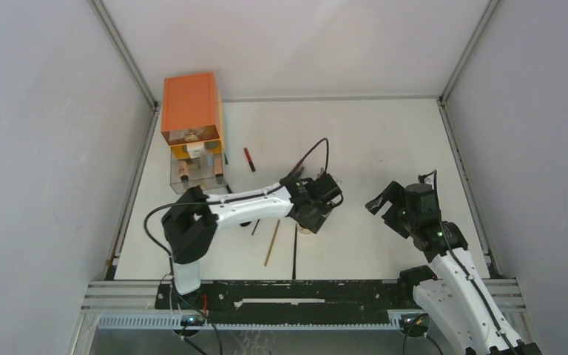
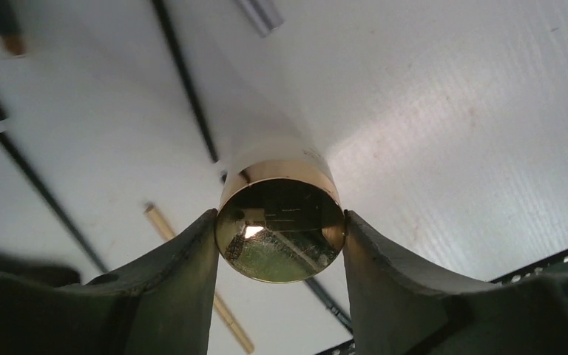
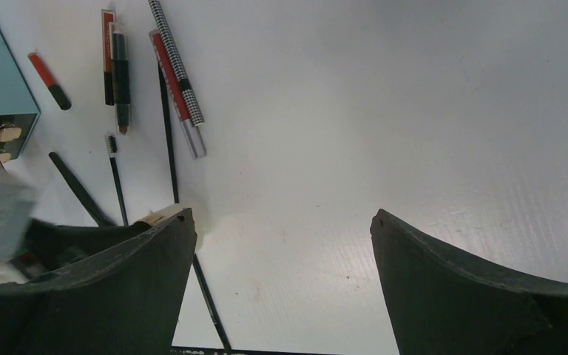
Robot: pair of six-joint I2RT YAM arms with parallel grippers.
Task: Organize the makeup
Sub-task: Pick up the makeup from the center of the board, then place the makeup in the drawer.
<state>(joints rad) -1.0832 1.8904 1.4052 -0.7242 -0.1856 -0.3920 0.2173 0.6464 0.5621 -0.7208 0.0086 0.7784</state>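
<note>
My left gripper (image 1: 314,212) is shut on a small round jar with a shiny gold lid (image 2: 279,229); both fingers (image 2: 181,281) press its sides just over the white table. Around it lie a thin black pencil (image 2: 185,74), a wooden pencil (image 2: 192,285) and a black spoolie brush (image 2: 15,155). My right gripper (image 1: 387,204) is open and empty above bare table (image 3: 281,222). Its view shows red and black pencils (image 3: 108,55), a red pencil (image 3: 170,74) and a checkered tube (image 3: 177,66). A short red pencil (image 1: 249,159) lies near the box.
The orange three-drawer box (image 1: 191,109) stands at the back left with a clear drawer (image 1: 196,168) pulled out, small items inside. A wooden pencil (image 1: 272,242) and a black pencil (image 1: 295,251) lie near the front rail (image 1: 296,290). Grey walls enclose the table.
</note>
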